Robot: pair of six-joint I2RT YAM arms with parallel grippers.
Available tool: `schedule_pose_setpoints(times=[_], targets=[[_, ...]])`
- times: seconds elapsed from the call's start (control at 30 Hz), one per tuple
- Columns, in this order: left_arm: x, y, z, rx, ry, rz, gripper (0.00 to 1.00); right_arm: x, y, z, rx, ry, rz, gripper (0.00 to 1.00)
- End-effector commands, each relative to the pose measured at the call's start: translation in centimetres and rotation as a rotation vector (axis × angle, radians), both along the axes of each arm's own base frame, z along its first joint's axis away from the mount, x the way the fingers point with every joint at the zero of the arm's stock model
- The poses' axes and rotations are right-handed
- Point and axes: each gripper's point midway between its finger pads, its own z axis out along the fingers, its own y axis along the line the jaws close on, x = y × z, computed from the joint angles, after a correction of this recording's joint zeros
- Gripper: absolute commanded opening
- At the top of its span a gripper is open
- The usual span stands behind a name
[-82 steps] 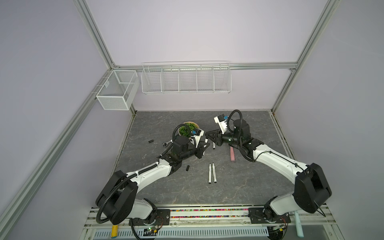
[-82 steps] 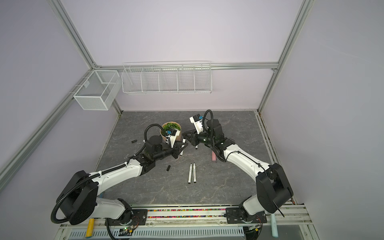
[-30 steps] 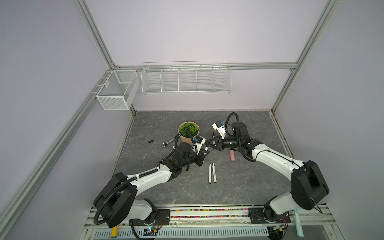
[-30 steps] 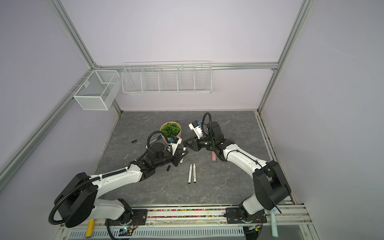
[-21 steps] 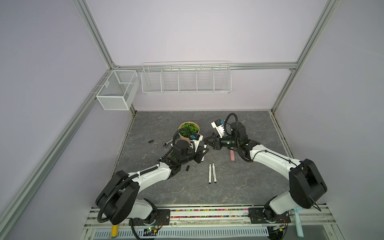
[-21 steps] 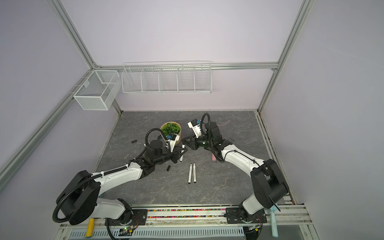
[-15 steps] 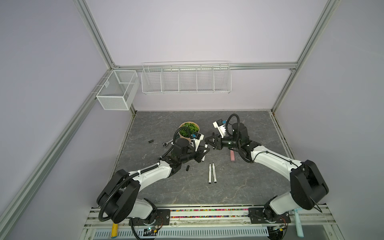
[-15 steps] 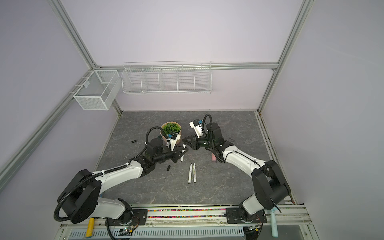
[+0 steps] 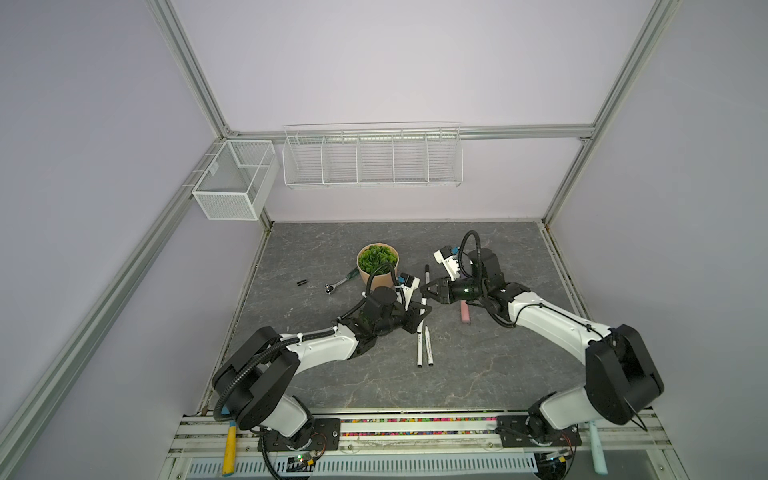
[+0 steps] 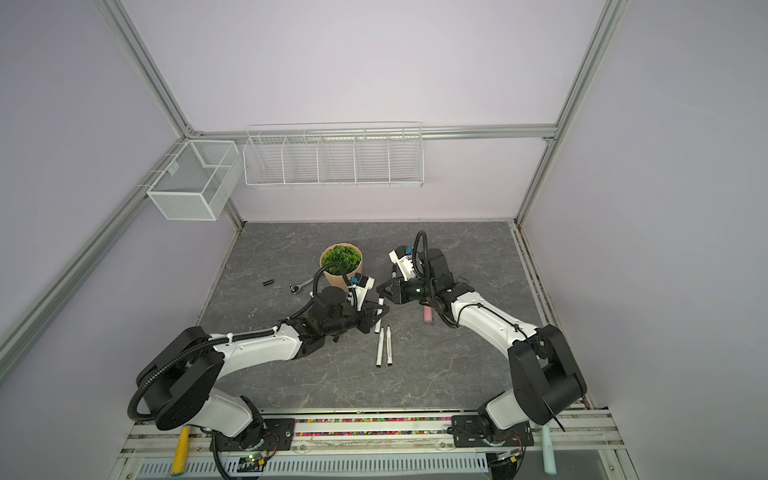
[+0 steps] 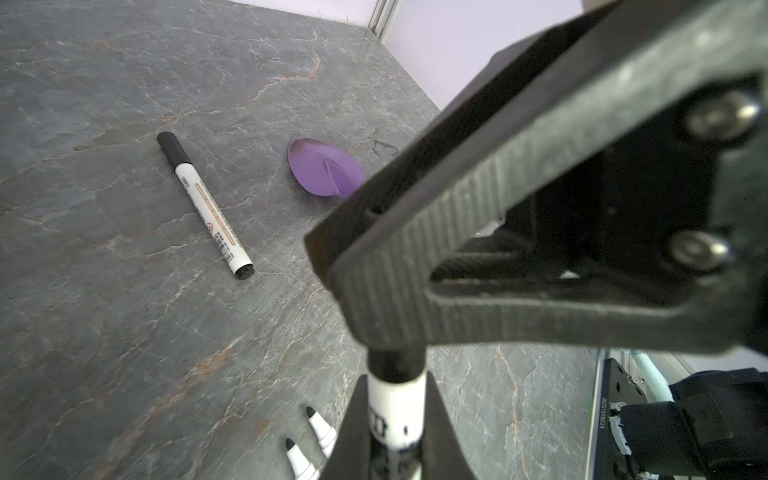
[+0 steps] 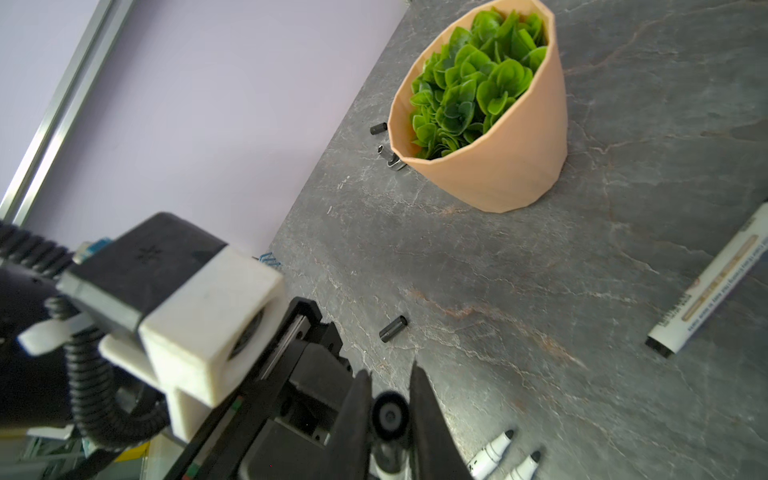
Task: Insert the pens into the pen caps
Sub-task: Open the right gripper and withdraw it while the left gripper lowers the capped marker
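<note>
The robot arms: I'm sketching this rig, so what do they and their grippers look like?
The left arm and right arm have white links, black joints and black corrugated cables. Each wrist carries a white-and-black camera block. The left gripper and right gripper are black with tapered fingers; ribbed pads and silver screws show on the right's.

Four pens: one capped pen (image 11: 208,208) at the pot's (image 12: 498,166) 3 o'clock, two bare-tipped pens (image 9: 420,349) (image 9: 429,349) at its 5 o'clock, one held pen (image 11: 397,407), also capped. Two loose caps (image 12: 392,328) (image 12: 377,129). One pot, one wrench (image 9: 336,284), one scoop (image 11: 324,168), two wire baskets (image 9: 235,183) (image 9: 372,158).
</note>
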Motion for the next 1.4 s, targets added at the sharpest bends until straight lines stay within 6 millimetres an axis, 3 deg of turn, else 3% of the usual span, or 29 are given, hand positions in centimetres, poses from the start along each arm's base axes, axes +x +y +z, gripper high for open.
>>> schedule_pose_setpoints(times=[0.0, 0.13, 0.27, 0.4, 0.63, 0.77, 0.9, 1.1, 1.17, 1.23, 1.37], targets=[[1.7, -1.6, 7.3, -0.211, -0.150, 0.017, 0.00, -3.0, -0.2, 0.2, -0.023, 0.124, 0.034, 0.42], [2.0, -1.7, 5.5, -0.174, -0.123, 0.026, 0.00, -0.6, -1.9, 2.5, -0.007, 0.056, -0.086, 0.55], [2.9, -1.7, 3.8, -0.113, -0.087, 0.063, 0.00, 1.8, -4.8, 5.1, 0.024, -0.020, -0.243, 0.56], [5.0, -1.4, 2.2, -0.048, -0.025, 0.130, 0.00, 2.6, -7.3, 6.8, 0.033, -0.082, -0.356, 0.56], [10.4, -0.1, -3.0, 0.176, 0.109, 0.288, 0.00, 2.5, -9.5, 4.8, -0.078, -0.074, -0.426, 0.55], [12.1, 0.0, -6.5, 0.323, 0.168, 0.302, 0.00, 2.4, -9.6, 3.7, -0.084, -0.045, -0.429, 0.54], [13.7, 1.4, -9.5, 0.442, 0.252, 0.382, 0.00, 2.4, -9.6, 3.4, -0.089, -0.045, -0.429, 0.53], [14.8, 0.9, -10.9, 0.455, 0.276, 0.395, 0.00, 2.1, -9.7, 3.0, -0.108, -0.044, -0.421, 0.52], [15.0, 0.7, -11.2, 0.459, 0.283, 0.397, 0.05, 2.0, -9.7, 2.8, -0.111, -0.038, -0.418, 0.52], [15.3, 0.6, -11.4, 0.468, 0.288, 0.402, 0.20, 1.9, -9.7, 2.6, -0.114, -0.036, -0.415, 0.52], [15.4, 0.6, -12.1, 0.492, 0.303, 0.403, 0.33, 1.8, -9.8, 2.5, -0.116, -0.037, -0.415, 0.51]])
